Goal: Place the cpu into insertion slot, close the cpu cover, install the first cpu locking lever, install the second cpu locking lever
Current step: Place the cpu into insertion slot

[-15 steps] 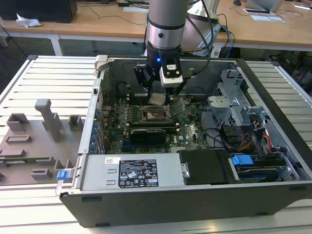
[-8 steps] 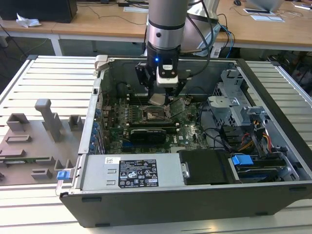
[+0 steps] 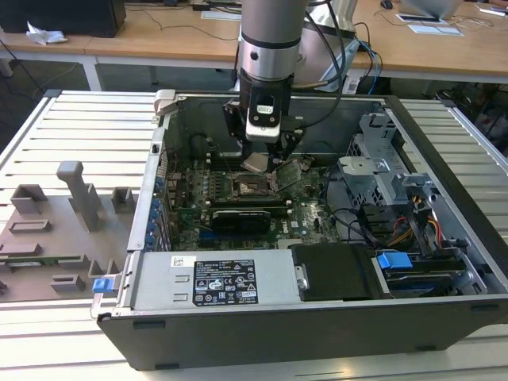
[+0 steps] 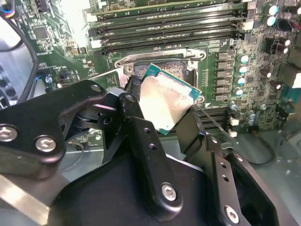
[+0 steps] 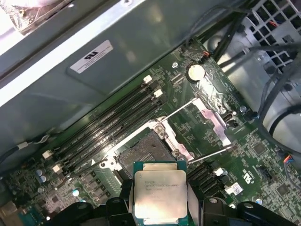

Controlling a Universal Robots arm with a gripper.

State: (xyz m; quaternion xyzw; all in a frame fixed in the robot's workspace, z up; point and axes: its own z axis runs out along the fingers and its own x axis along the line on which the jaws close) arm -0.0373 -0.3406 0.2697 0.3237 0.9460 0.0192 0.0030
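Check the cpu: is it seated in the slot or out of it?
Out. The end effector grips the cpu above the board; in the first wrist view the slot lies bare and dark.

No print here can be read with certainty. Fine dark lines of lettering cross the pale top of the cpu [image 5: 160, 186], clamped in the gripper [image 5: 159, 207]. Beyond the gripper, a white sticker [image 5: 91, 56] with a dark emblem sits on the case wall [image 5: 155, 37]. Well away from the gripper, a black label [image 3: 226, 282] crowded with symbols covers the power supply [image 3: 159, 287].
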